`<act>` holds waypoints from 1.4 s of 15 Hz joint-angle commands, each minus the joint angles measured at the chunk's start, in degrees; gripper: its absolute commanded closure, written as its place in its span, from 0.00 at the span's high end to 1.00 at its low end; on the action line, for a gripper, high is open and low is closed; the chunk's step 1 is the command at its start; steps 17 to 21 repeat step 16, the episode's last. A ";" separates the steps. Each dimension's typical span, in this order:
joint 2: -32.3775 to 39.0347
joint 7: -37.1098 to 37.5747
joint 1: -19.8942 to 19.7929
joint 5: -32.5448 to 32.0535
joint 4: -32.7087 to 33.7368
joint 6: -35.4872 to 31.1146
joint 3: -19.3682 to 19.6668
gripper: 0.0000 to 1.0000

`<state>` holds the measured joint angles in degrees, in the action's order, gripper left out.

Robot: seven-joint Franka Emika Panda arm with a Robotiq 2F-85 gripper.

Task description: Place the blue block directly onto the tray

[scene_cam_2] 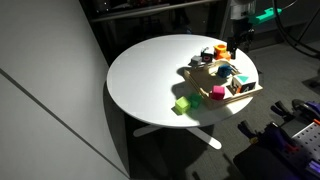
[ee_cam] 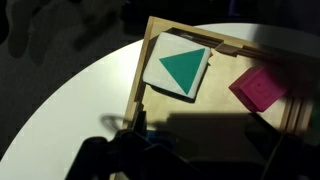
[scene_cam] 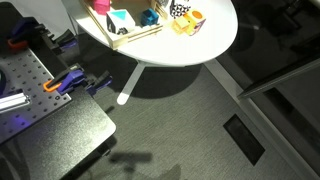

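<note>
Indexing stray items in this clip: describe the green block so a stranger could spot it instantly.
On the round white table, a wooden tray sits near one edge. The green block rests on bare tabletop beside it, outside the rim unlike the pink block.

The round white table (scene_cam_2: 140, 80) carries a wooden tray (scene_cam_2: 245, 93); a green block (scene_cam_2: 182, 105) sits on the tabletop just beside it.

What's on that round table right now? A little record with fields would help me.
surface: round white table
holder: light wooden tray, near the table's edge
in it: white tile with teal triangle; pink block
target: blue block, at the tray's end; exact seat unclear
loose on table: green block
arm: gripper above the tray, jaws unclear
</note>
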<state>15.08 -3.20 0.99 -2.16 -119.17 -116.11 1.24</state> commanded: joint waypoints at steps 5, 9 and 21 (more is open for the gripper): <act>-8.64 5.49 0.19 0.83 -10.09 -7.62 -0.67 1.00; -11.51 8.67 0.55 0.24 -14.07 -12.95 -0.84 1.00; -8.36 6.57 0.22 0.64 -11.43 -11.00 -0.95 1.00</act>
